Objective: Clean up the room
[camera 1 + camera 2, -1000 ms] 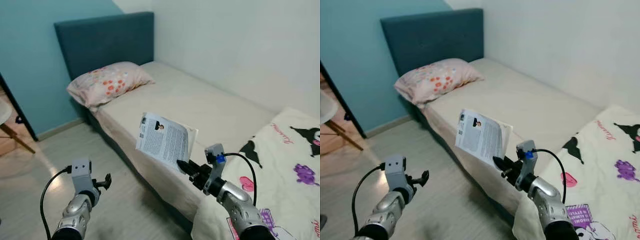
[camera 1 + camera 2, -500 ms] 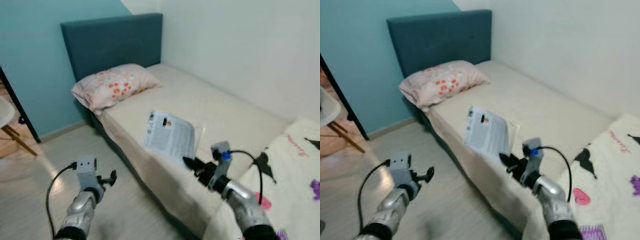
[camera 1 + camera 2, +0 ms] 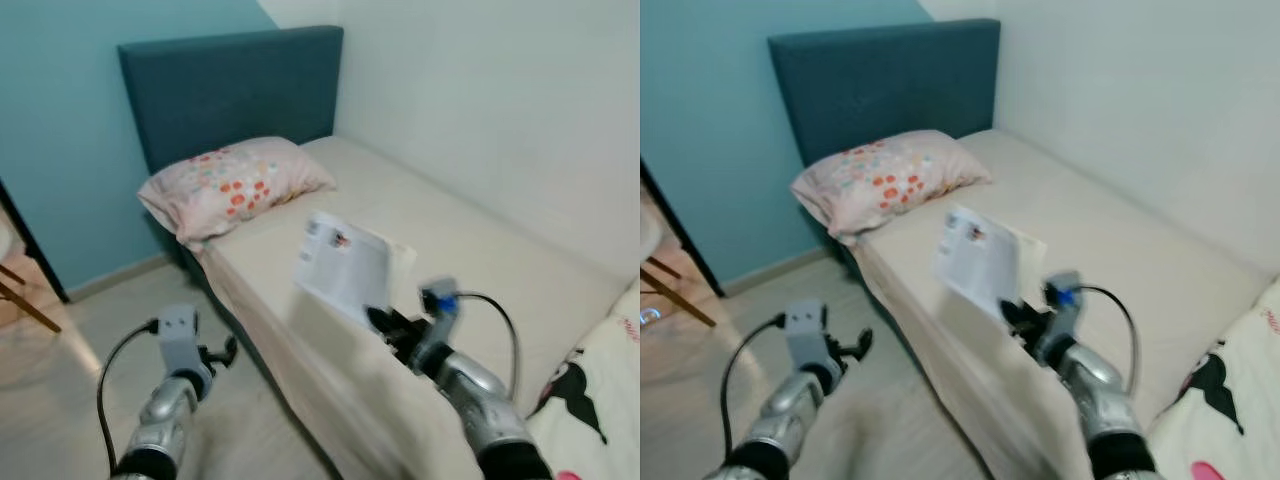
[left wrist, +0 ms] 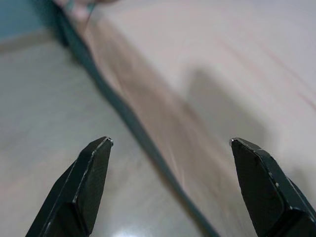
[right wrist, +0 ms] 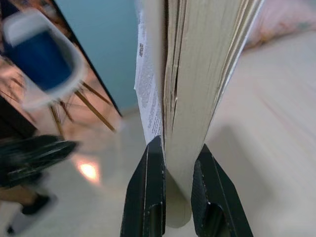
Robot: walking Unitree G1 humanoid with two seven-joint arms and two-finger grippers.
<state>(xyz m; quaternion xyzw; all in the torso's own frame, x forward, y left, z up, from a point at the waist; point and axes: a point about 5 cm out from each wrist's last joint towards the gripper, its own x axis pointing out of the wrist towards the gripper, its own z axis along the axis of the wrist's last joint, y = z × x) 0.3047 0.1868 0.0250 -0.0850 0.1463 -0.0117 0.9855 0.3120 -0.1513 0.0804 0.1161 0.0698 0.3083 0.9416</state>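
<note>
My right gripper (image 3: 375, 317) is shut on the lower edge of a white booklet (image 3: 347, 264) with printed text, held upright above the beige mattress (image 3: 470, 250). In the right wrist view the booklet (image 5: 197, 69) stands edge-on, pinched between the two black fingers (image 5: 150, 197). My left gripper (image 3: 228, 351) hangs open over the pale floor (image 3: 90, 340) beside the bed. In the left wrist view its fingertips (image 4: 94, 177) stand wide apart with nothing between them.
A floral pillow (image 3: 235, 183) lies at the head of the bed against a dark blue headboard (image 3: 230, 85). A cartoon-print blanket (image 3: 600, 400) covers the bed's near right end. Wooden chair legs (image 3: 22, 305) stand at the left; a white chair with a blue object on it appears in the right wrist view.
The camera has moved forward and turned left, so the blanket has slid to the right edge. The booklet stays in my right gripper; both arms have moved and turned with the camera.
</note>
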